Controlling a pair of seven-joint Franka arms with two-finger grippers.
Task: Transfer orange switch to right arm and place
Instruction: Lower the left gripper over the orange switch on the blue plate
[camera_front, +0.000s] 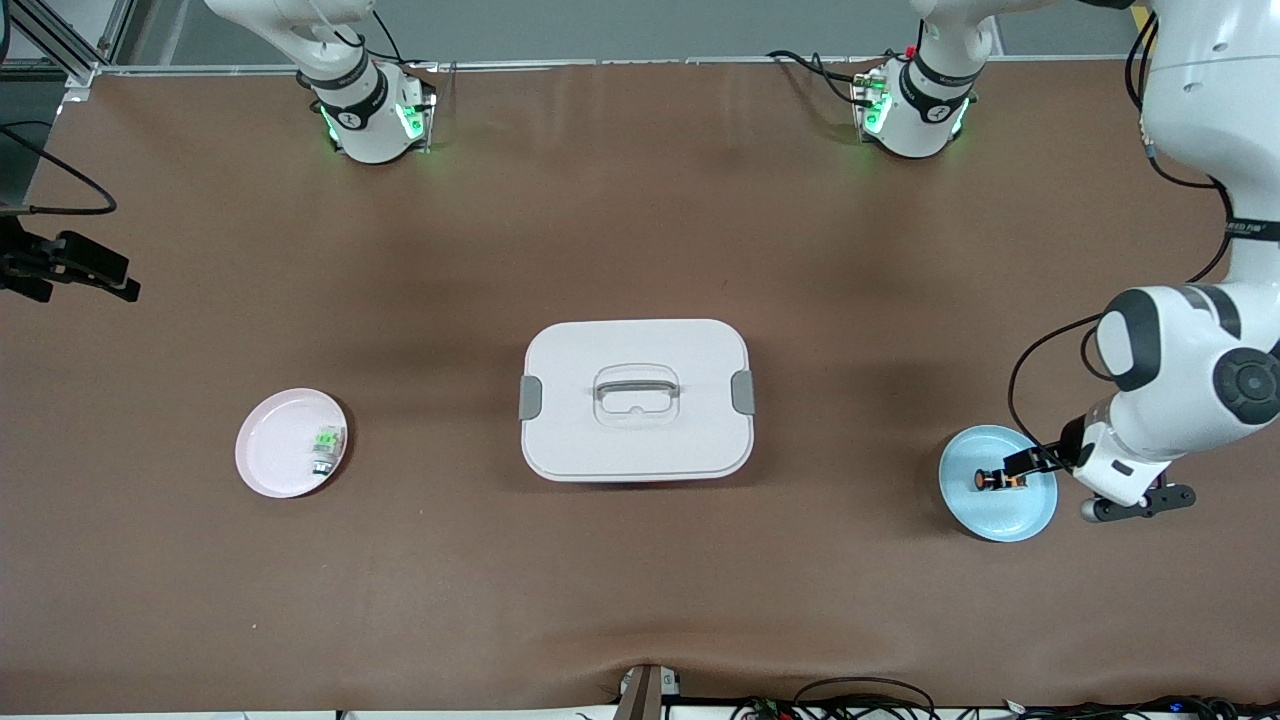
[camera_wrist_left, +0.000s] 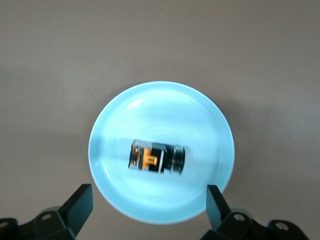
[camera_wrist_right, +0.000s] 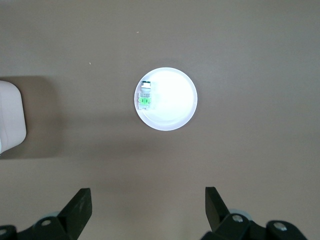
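The orange switch (camera_front: 993, 480) (camera_wrist_left: 157, 157) lies on its side on a light blue plate (camera_front: 1010, 518) (camera_wrist_left: 165, 107) near the left arm's end of the table. My left gripper (camera_front: 1030, 463) (camera_wrist_left: 150, 210) hangs open just above that plate. Its fingers stand wide apart over the plate's rim, and the switch lies a little ahead of the tips, untouched. My right gripper (camera_wrist_right: 148, 210) is open and holds nothing, high over bare table. It shows in the front view, at the left edge.
A white lidded box (camera_front: 636, 400) (camera_wrist_right: 10, 117) with a handle sits mid-table. A pink plate (camera_front: 275, 450) (camera_wrist_right: 175, 107) with a small green-and-clear switch (camera_front: 325, 448) (camera_wrist_right: 145, 95) lies toward the right arm's end. My black right gripper juts in at that table edge.
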